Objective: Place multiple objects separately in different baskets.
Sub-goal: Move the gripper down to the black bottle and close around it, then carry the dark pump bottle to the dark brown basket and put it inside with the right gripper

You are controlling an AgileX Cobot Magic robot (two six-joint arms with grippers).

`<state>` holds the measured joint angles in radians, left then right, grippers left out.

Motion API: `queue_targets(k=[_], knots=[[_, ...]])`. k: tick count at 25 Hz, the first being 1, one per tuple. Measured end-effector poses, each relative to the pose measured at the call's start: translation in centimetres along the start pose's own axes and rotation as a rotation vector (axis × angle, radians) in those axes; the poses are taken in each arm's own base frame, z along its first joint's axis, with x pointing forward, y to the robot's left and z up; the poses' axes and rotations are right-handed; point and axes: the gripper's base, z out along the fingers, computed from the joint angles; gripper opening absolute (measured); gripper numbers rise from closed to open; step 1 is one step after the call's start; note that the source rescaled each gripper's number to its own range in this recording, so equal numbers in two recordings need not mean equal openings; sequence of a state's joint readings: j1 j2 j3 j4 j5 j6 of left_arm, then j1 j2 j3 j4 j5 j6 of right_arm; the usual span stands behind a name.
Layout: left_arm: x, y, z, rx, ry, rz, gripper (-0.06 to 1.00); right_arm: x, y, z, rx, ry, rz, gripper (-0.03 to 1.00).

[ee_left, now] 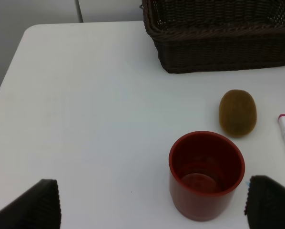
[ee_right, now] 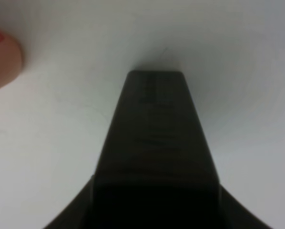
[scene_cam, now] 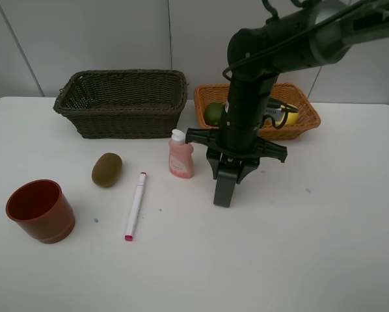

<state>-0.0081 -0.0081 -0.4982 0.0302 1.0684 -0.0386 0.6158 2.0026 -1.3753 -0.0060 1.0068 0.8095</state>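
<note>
Right fingers (scene_cam: 224,194), clenched on a dark box, point down at the white worktop (scene_cam: 324,247) beside the pink white-capped bottle (scene_cam: 181,156). Left fingers (ee_left: 37,205) stand spread near the red plastic cup (ee_left: 207,174). A dark green round fruit (scene_cam: 213,114) and a yellow lemon (scene_cam: 291,118) already lie in the orange-tan wicker basket (scene_cam: 308,112). The brown kiwi (scene_cam: 107,169) and white pink-tipped marker (scene_cam: 135,205) remain out.

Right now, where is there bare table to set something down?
Widest bare patch: table right of the right gripper, in front of the tan basket. The near strip before cup and marker is bare too. Crowded: kiwi, marker and bottle cluster between cup, dark basket and gripper.
</note>
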Motion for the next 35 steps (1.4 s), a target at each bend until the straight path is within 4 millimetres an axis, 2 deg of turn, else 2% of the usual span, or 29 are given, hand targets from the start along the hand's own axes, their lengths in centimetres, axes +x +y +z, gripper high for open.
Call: queue_targets(k=[8, 10, 12, 18, 22, 25, 29, 35], knots=[[0.0, 0.0, 0.0, 0.000, 0.000, 0.000, 1.00, 0.2, -0.3, -0.2, 0.022, 0.020, -0.021, 0.04], [0.0, 0.0, 0.0, 0.000, 0.000, 0.000, 1.00, 0.5, -0.5, -1.0, 0.028, 0.023, -0.036, 0.04], [0.0, 0.0, 0.0, 0.000, 0.000, 0.000, 1.00, 0.7, -0.8, -2.5, 0.015, 0.011, -0.060, 0.04], [0.0, 0.0, 0.0, 0.000, 0.000, 0.000, 1.00, 2.4, -2.7, -9.1, -0.036, -0.062, -0.169, 0.04], [0.0, 0.0, 0.0, 0.000, 0.000, 0.000, 1.00, 3.2, -4.2, -13.0, -0.063, -0.185, -0.259, 0.04], [0.0, 0.0, 0.0, 0.000, 0.000, 0.000, 1.00, 3.0, -4.9, -15.4, -0.070, -0.308, -0.349, 0.04], [0.0, 0.0, 0.0, 0.000, 0.000, 0.000, 1.00, 2.2, -4.4, -17.7, -0.109, -0.466, -0.450, 0.04], [0.0, 0.0, 0.0, 0.000, 0.000, 0.000, 1.00, 0.8, -2.6, -19.3, -0.247, -0.712, -0.536, 0.03]])
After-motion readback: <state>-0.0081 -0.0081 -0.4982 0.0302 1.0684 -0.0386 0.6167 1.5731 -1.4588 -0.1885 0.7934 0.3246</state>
